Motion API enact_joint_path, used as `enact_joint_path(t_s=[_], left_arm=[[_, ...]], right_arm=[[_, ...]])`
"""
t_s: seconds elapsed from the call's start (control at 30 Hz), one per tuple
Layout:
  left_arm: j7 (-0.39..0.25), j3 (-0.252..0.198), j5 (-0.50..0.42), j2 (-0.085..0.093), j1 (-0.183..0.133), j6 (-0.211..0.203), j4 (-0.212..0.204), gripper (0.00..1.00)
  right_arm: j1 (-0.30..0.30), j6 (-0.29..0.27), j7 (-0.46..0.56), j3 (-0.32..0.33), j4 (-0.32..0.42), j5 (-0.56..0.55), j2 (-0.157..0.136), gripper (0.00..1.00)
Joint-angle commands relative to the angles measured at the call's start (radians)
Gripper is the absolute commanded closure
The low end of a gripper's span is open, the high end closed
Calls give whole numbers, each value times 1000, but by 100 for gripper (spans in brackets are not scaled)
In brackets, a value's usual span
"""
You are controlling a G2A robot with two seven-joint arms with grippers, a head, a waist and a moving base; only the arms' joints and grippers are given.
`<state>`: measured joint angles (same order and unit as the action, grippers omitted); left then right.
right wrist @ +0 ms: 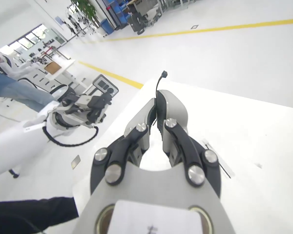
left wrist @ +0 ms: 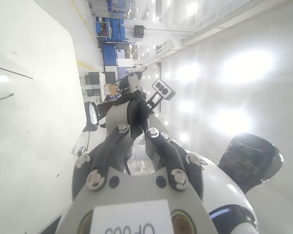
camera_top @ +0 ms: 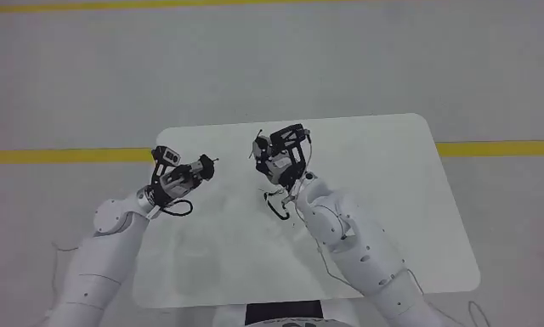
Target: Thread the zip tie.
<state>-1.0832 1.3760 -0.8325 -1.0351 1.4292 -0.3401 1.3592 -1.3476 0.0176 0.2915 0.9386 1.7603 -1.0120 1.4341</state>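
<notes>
A white surface (camera_top: 382, 208) with rounded corners stands on a pale floor marked with yellow lines (camera_top: 255, 0). Two white robot arms are raised over the surface's far half.

The right pincer (right wrist: 157, 98) sits above the far half, close to the middle of the far edge. Its two fingers (right wrist: 172, 103) are pressed together on a thin black zip tie (right wrist: 158, 85). The strap passes between the dark pads and rises past the fingertips in a slight curve. Its small square head is at the free end, clear of the pincer and off the surface. In the top view this pincer (camera_top: 259, 147) points toward the left edge.

The left pincer (left wrist: 134, 104) is held above the surface near the far left corner. Its tips (camera_top: 206, 165) point toward the right pincer, and the two are near but apart. Its fingers (left wrist: 117, 115) look closed against each other with the dark pads meeting. I cannot tell whether anything is caught between them.

A thin strip (right wrist: 217, 159) lies flat on the surface beside the right pincer, touched by neither arm. A black cable (camera_top: 174, 210) loops from the left arm's wrist, just above the surface near the left edge.
</notes>
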Motion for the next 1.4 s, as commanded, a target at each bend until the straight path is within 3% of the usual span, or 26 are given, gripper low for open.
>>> enact_joint_path(t_s=[0.0, 0.2, 0.43, 0.8, 1.37], left_arm=[[22, -11, 19, -7, 3, 0, 9, 100], [62, -17, 53, -28, -2, 0, 0, 100], [65, -11, 53, -31, -3, 0, 0, 100], [145, -28, 156, -31, -6, 0, 33, 100], [145, -27, 157, -32, -5, 0, 35, 100]], right_arm=[[2, 12, -33, -24, -7, -11, 5, 100], [-2, 84, -144, -44, -12, -44, 15, 100], [-2, 84, -144, -44, -12, -44, 15, 100], [13, 22, -113, -75, -18, -136, 14, 100], [23, 6, -123, -87, -42, -141, 21, 100]])
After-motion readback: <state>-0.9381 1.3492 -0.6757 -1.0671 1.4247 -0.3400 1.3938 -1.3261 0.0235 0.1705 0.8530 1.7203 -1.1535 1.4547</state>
